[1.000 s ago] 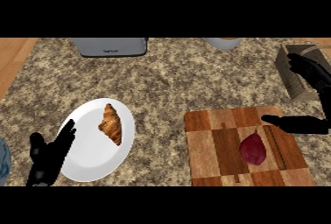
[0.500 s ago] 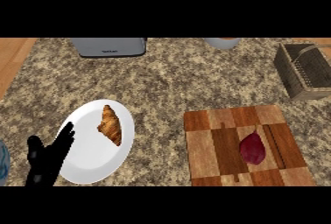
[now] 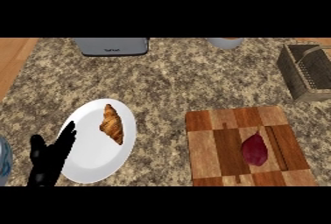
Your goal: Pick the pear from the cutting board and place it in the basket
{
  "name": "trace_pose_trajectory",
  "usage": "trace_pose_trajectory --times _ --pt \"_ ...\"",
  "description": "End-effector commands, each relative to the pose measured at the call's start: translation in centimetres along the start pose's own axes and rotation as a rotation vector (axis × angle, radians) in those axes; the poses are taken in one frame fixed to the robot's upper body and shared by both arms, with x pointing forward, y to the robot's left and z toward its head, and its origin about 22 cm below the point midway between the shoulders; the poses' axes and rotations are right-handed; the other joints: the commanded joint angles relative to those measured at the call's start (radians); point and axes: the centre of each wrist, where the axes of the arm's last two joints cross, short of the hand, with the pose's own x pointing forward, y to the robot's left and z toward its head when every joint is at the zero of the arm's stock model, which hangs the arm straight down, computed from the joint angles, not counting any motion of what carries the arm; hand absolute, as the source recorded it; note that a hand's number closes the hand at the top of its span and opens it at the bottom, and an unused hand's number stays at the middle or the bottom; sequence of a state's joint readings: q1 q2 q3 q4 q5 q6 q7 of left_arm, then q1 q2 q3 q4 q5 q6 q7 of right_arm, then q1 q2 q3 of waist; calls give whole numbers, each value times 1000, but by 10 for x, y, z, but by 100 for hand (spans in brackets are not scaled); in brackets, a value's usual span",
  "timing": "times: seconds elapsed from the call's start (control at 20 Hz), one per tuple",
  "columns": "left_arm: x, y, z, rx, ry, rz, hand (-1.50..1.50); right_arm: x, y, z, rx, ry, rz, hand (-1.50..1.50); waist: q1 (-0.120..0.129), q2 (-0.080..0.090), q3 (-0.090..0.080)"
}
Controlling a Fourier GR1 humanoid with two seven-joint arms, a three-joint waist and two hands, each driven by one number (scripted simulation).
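Observation:
A dark red pear [image 3: 255, 149] lies on the wooden cutting board [image 3: 220, 153] at the lower right of the counter. A woven basket [image 3: 305, 72] stands at the right edge, farther back. My left hand [image 3: 50, 157] rests open at the lower left, fingers up, over the edge of a white plate [image 3: 87, 153]. My right hand shows nowhere in the head view.
A croissant [image 3: 112, 124] lies on the white plate. A grey toaster [image 3: 111, 46] stands at the back, and a pale cup [image 3: 225, 42] sits at the back edge farther right. A glass rim [image 3: 3, 159] shows at the far left.
My right hand, which was over the board's right side and the basket one second ago, has left the view. The pear stays on the board. The left hand barely shifted.

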State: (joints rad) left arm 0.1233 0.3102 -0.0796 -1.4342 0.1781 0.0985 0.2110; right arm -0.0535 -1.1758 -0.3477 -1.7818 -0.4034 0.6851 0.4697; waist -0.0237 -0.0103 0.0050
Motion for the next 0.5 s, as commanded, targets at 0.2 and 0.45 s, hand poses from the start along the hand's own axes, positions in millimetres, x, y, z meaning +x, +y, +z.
trace_pose_trajectory --times 0.2,0.45 --pt "-24 -2 5 -12 100 4 0 -8 37 4 5 -18 -46 -150 13 7 -5" --pt "-29 -13 6 -24 90 -8 0 -12 59 -8 2 -33 -83 -150 21 9 -5"
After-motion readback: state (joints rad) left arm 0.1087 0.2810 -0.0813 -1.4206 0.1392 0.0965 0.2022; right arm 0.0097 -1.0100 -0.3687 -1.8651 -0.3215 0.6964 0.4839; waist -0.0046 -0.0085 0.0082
